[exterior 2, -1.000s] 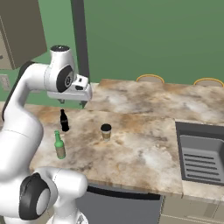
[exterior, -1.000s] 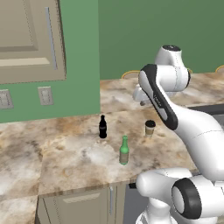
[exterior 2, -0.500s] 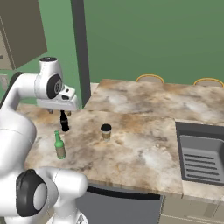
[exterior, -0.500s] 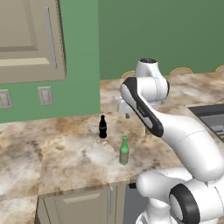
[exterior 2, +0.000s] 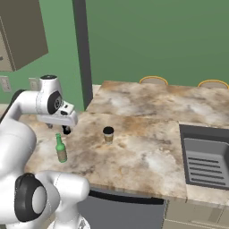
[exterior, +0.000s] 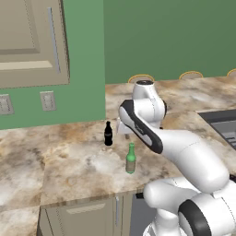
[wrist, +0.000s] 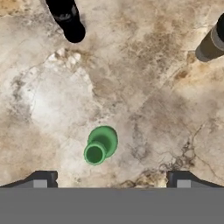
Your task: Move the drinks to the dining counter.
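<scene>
Green bottle (wrist: 100, 145) upright on marbled surface (wrist: 144, 87), between spread claw (wrist: 111, 177) tips, untouched. Black bottle (wrist: 68, 19) and cup (wrist: 213, 43) stand well apart.

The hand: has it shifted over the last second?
Yes. The hand swung leftward, away from the paper cup, toward the black bottle.

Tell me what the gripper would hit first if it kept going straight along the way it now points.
Most likely the slim green glass bottle: the gripper looks straight down, open, with the bottle's mouth just ahead between the fingers. Depth is unclear; slightly off line, it would meet the marbled stone counter instead.
</scene>
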Available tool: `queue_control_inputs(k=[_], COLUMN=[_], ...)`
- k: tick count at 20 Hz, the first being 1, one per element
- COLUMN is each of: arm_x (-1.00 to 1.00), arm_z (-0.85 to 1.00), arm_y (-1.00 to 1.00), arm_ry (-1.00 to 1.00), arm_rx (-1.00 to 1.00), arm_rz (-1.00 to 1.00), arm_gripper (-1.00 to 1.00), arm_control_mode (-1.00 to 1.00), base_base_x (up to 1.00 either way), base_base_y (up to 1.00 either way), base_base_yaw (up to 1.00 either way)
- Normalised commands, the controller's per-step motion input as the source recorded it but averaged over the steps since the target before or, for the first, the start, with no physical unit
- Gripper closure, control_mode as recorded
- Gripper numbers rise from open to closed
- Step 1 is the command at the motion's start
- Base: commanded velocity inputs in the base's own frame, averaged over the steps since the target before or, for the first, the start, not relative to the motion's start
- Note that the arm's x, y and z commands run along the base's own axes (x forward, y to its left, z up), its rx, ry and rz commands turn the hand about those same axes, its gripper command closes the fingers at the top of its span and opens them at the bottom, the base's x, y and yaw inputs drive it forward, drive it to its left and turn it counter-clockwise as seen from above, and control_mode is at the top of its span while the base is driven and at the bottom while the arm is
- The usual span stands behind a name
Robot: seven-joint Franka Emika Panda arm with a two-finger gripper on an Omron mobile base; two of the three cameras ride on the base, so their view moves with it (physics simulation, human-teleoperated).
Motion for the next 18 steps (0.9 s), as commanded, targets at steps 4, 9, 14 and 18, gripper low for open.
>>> queue_control_inputs(k=[4,9,14,18], arm_x=[0.02,0.0,0.02,0.08], arm_z=[-0.35,-0.11,-0.01,-0.13], arm_y=[0.11,0.13,0.05,0.09], arm_ry=[0.04,0.06,0.01,0.0], arm_rx=[0.0,0.0,0.0,0.0], arm_rz=[0.0,0.0,0.0,0.0], arm_gripper=[-1.0,-1.0,-1.0,-1.0], arm_control_mode=[-1.0,-1.0,-1.0,-1.0], base_base_x=[0.0,0.0,0.0,0.0], base_base_y=[0.0,0.0,0.0,0.0], base_base_yaw=[0.0,0.0,0.0,0.0])
